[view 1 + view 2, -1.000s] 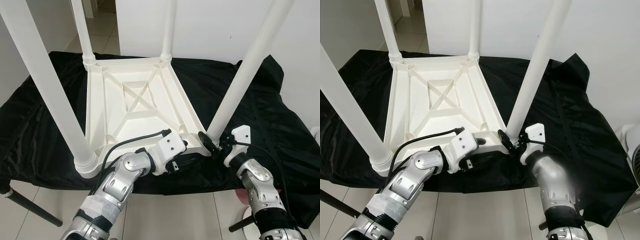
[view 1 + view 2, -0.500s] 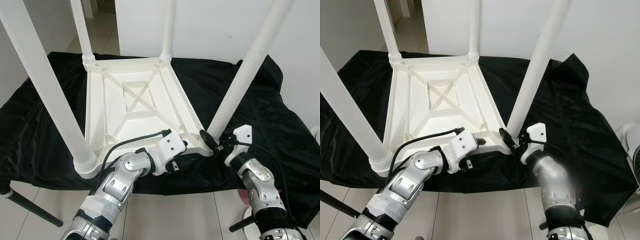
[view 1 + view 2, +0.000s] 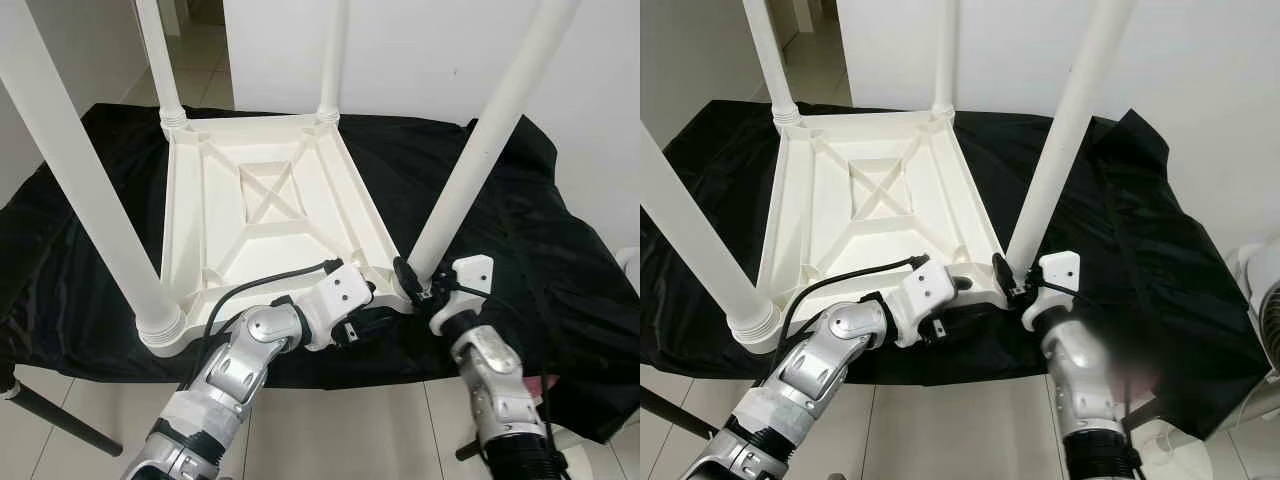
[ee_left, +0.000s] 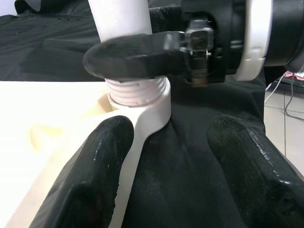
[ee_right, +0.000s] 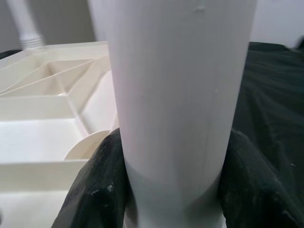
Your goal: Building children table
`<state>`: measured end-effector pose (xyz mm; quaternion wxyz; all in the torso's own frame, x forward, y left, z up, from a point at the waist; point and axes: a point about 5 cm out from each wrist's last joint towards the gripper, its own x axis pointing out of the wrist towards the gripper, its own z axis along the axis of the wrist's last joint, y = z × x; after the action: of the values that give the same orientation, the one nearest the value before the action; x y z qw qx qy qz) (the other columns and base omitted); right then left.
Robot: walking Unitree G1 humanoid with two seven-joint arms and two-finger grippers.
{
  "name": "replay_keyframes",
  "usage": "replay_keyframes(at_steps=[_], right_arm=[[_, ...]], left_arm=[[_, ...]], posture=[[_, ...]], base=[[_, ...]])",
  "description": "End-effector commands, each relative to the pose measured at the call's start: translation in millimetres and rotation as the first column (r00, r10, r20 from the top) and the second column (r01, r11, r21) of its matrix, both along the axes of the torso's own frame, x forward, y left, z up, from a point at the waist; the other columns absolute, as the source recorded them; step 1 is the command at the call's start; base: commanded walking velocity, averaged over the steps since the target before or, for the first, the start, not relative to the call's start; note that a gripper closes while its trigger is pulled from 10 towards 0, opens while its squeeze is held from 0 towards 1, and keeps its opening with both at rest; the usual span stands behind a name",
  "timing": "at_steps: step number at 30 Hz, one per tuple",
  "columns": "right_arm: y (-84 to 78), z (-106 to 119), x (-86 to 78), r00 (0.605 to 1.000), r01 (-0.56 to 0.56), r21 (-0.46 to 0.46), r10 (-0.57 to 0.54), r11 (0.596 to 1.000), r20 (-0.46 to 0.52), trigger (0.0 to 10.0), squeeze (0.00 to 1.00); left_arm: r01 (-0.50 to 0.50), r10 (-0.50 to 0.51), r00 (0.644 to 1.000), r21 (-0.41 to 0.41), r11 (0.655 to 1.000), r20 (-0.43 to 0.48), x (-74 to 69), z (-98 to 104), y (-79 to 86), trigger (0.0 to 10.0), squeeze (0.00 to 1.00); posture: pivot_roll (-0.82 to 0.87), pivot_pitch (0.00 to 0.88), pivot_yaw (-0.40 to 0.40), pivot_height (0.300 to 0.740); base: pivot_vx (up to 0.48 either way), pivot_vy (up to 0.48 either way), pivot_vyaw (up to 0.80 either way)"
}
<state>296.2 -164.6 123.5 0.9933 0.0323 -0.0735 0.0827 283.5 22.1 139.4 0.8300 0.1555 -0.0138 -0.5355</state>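
Four legs stand up from the upturned white table (image 3: 270,215), which lies on a black cloth (image 3: 520,230). Starting left of the table's near right corner: my left gripper (image 3: 362,327) sits against the table's near edge, its fingers (image 4: 102,156) spread apart astride that edge, steadying it without clamping. At the corner itself, the near right leg (image 3: 470,170) leans a little, with thread showing above the socket, so I judge it not fully screwed home. My right gripper (image 3: 415,285) is clamped round that leg's base. The other three legs look seated; this last one remains.
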Motion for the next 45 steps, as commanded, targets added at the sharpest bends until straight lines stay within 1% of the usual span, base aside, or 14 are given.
replay_keyframes(at_steps=[1,3,7,10,21,22,28,36,37,38,39,40,41,45], right_arm=[[-7.5,-7,-2.2,0.99,0.128,0.07,-0.124,0.989,-0.064,10.0,0.0],[-7.3,-9,-3.0,0.981,0.183,0.072,-0.177,0.98,-0.084,10.0,0.0],[5.7,-16,-8.1,0.913,0.394,0.108,-0.375,0.913,-0.161,10.0,0.0],[14.3,-15,-8.9,0.915,0.392,0.115,-0.374,0.913,-0.153,10.0,0.0],[13.7,-11,-5.5,0.917,0.386,0.105,-0.369,0.917,-0.151,10.0,0.0],[16.6,-11,-5.4,0.928,0.358,0.127,-0.338,0.925,-0.155,10.0,1.0],[14.1,-5,-6.6,0.946,0.315,0.119,-0.303,0.942,-0.113,10.0,1.0],[6.3,-1,-6.9,0.983,0.18,0.118,-0.174,0.977,-0.059,10.0,1.0],[4.1,0,-6.6,0.991,0.132,0.103,-0.128,0.986,-0.045,10.0,0.65],[4.1,0,-6.6,0.991,0.132,0.103,-0.128,0.986,-0.045,10.0,0.65],[1.6,0,-6.3,0.995,0.091,0.089,-0.088,0.992,-0.037,10.0,0.24],[-1.4,1,-5.3,0.999,0.042,0.067,-0.04,0.997,-0.032,10.0,0.0],[-1.4,1,-5.3,0.999,0.042,0.067,-0.04,0.997,-0.032,10.0,0.0],[-12.0,8,-0.5,0.994,-0.107,-0.017,0.107,0.994,-0.014,10.0,0.0]], left_arm=[[-0.033,0.033,0.999,0.005,0.999,0.023,2.3,3,-0.5,10.0,0.0],[-0.034,0.033,0.999,0.005,0.999,0.023,2.6,3,-0.4,10.0,0.0],[-0.031,0.031,0.999,0.001,1.0,0.026,3.9,4,-2.8,10.0,0.0],[-0.031,0.031,0.999,-0.001,1.0,0.028,4.8,5,-3.8,10.0,0.0],[-0.038,0.038,0.999,-0.003,0.999,0.035,7.0,6,-3.4,10.0,0.0],[-0.04,0.04,0.999,-0.004,0.999,0.036,7.0,6,-3.1,10.0,0.0],[-0.043,0.043,0.998,-0.007,0.999,0.036,6.2,6,-3.2,10.0,0.0],[-0.044,0.044,0.998,-0.008,0.999,0.037,7.5,7,-3.7,10.0,0.0],[-0.044,0.044,0.998,-0.009,0.999,0.037,7.7,7,-3.7,10.0,0.0],[-0.044,0.044,0.998,-0.009,0.999,0.037,7.7,7,-3.7,10.0,0.0],[-0.044,0.045,0.998,-0.009,0.999,0.038,7.9,7,-3.7,10.0,0.0],[-0.044,0.045,0.998,-0.008,0.999,0.039,8.0,7,-3.6,10.0,0.0],[-0.044,0.045,0.998,-0.008,0.999,0.039,8.0,7,-3.6,10.0,0.0],[-0.045,0.046,0.998,-0.006,0.999,0.042,8.6,7,-3.3,10.0,0.0]], posture=[[-0.04,0.041,-0.028,0.74],[-0.04,0.04,-0.027,0.74],[-0.04,0.037,-0.029,0.74],[-0.04,0.035,-0.029,0.74],[-0.04,0.027,-0.034,0.74],[-0.03,0.028,-0.035,0.74],[-0.04,0.03,-0.036,0.74],[-0.04,0.028,-0.037,0.74],[-0.04,0.028,-0.037,0.74],[-0.04,0.028,-0.037,0.74],[-0.04,0.027,-0.038,0.74],[-0.04,0.025,-0.039,0.74],[-0.04,0.025,-0.039,0.74],[-0.04,0.022,-0.039,0.74]], base=[[0.0,0.0,0.0],[0.0,0.0,0.0],[0.0,0.0,0.0],[0.0,0.0,0.0],[0.0,0.0,0.0],[0.0,0.0,0.0],[0.0,0.0,0.0],[0.0,0.0,0.0],[0.0,0.0,0.0],[0.0,0.0,0.0],[0.0,0.0,0.0],[0.0,0.0,0.0],[0.0,0.0,0.0],[0.0,0.0,0.0]])
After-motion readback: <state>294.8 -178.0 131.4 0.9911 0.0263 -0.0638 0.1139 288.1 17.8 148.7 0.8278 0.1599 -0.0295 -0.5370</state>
